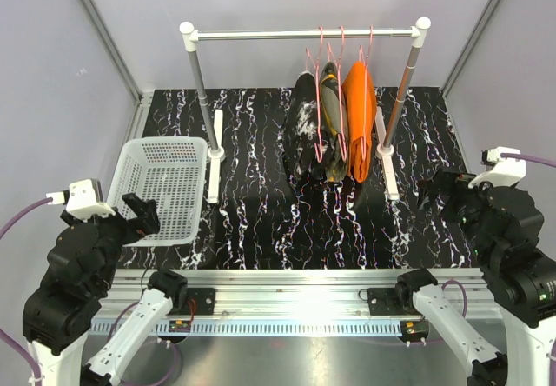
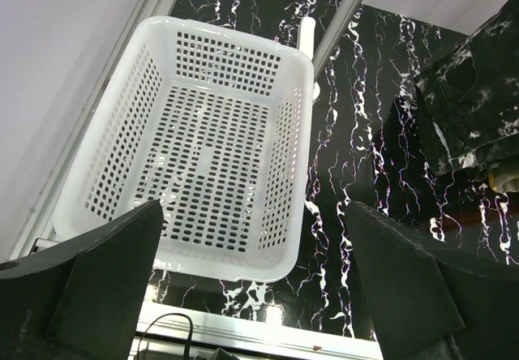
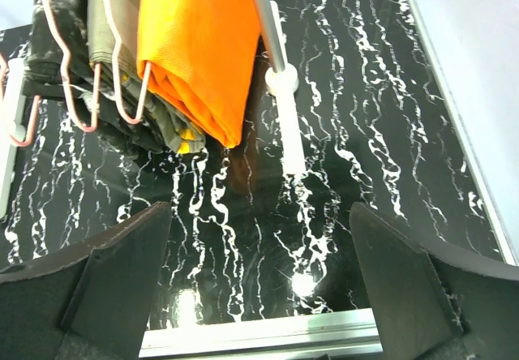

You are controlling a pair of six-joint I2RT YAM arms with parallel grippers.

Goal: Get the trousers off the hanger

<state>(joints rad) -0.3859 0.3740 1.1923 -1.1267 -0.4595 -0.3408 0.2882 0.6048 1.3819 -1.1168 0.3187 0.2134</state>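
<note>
Three pairs of trousers hang folded over pink wire hangers [image 1: 323,99] on a rail [image 1: 304,34] at the back: a black speckled pair [image 1: 303,125], an olive pair [image 1: 331,116] and an orange pair [image 1: 359,118]. In the right wrist view the orange pair [image 3: 195,44] and the hangers [image 3: 97,92] fill the upper left. The left wrist view catches the black pair [image 2: 474,100] at its right edge. My left gripper [image 1: 139,215] [image 2: 255,295] is open near the basket's front corner. My right gripper [image 1: 439,195] [image 3: 259,287] is open, raised at the right, well short of the clothes.
A white perforated basket [image 1: 130,173] [image 2: 296,117] stands empty on the left of the black marbled table. The rack's two posts [image 1: 201,90] [image 1: 401,90] rest on white feet [image 1: 213,173] [image 3: 288,125]. Grey walls enclose the sides and back.
</note>
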